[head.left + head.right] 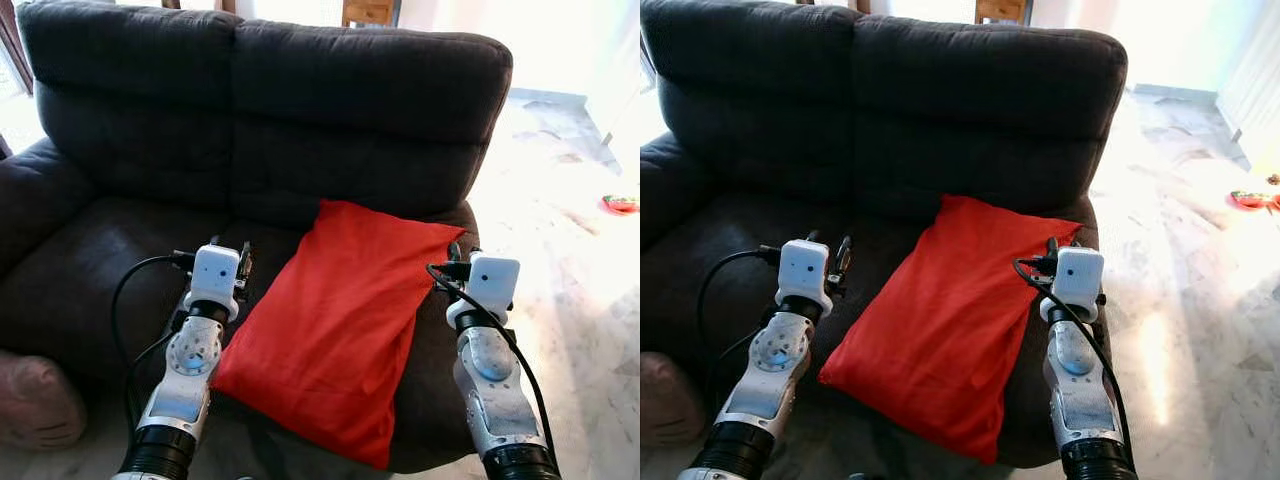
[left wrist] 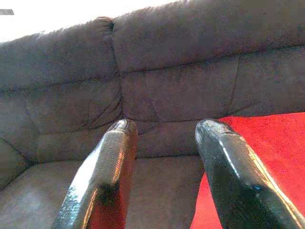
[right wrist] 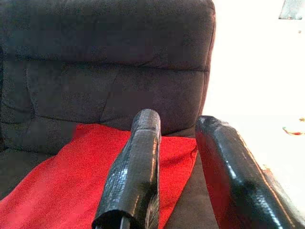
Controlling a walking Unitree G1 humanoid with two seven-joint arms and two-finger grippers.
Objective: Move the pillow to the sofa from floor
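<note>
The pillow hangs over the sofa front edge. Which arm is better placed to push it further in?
Probably the right. The red fabric pillow overhangs the dark grey sofa near the right gripper, which is open beside it.

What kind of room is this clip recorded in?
Most likely a home living room: a dark two-seat sofa holding a red pillow, a pale marble-look tiled floor beside it, and what looks like wooden furniture behind the sofa.
</note>
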